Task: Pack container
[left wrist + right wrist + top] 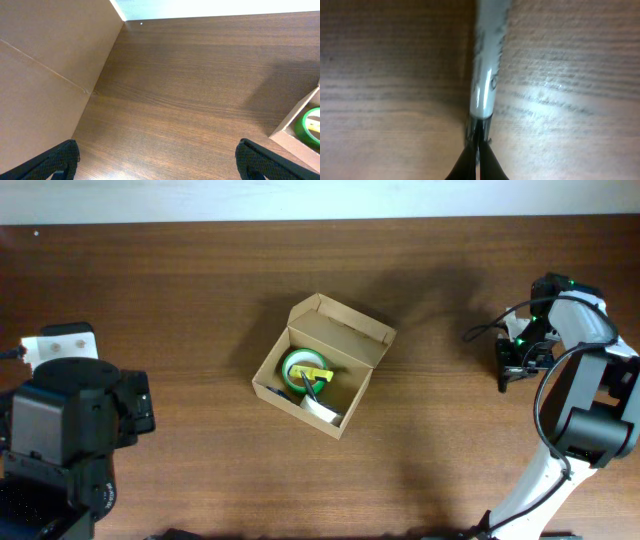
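Silvery-grey pen fills the right wrist view, its dark end at the tips of the closed fingers of the right gripper over the wooden table. Across the table, the left gripper hangs with jaws spread wide over bare wood, a large cardboard panel at its side. At mid-table sits the container, flap lid open, holding a green tape roll, well apart from both arms.
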`<act>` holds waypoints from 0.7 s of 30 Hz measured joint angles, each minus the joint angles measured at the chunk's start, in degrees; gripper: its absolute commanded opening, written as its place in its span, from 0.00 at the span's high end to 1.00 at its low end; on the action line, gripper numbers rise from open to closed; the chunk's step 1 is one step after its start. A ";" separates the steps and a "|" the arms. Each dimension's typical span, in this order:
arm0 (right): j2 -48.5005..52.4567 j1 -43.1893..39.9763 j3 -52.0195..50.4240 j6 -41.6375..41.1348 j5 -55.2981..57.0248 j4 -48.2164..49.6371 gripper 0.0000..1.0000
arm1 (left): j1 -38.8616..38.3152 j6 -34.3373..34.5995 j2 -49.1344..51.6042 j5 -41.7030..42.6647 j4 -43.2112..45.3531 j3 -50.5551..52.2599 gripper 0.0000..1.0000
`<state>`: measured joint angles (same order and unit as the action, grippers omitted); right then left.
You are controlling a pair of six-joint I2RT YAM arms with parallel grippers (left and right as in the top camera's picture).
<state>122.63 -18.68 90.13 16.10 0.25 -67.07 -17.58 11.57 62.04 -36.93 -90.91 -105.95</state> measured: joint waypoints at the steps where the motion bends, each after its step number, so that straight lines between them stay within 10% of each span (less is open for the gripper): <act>1: 0.02 0.00 0.37 -0.24 -0.11 -0.42 0.96 | 0.00 0.00 0.00 0.00 -0.02 0.00 0.01; 16: -1.75 0.00 9.70 -1.11 -3.15 -5.31 0.96 | 0.00 0.00 0.00 0.00 0.00 0.00 0.01; 21: -2.16 0.00 9.75 -1.46 -3.41 -4.92 0.61 | 0.00 0.00 0.00 0.00 0.00 0.00 0.01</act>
<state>120.46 -18.68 99.88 14.63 -3.16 -71.99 -17.58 11.57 62.04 -36.93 -90.91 -105.95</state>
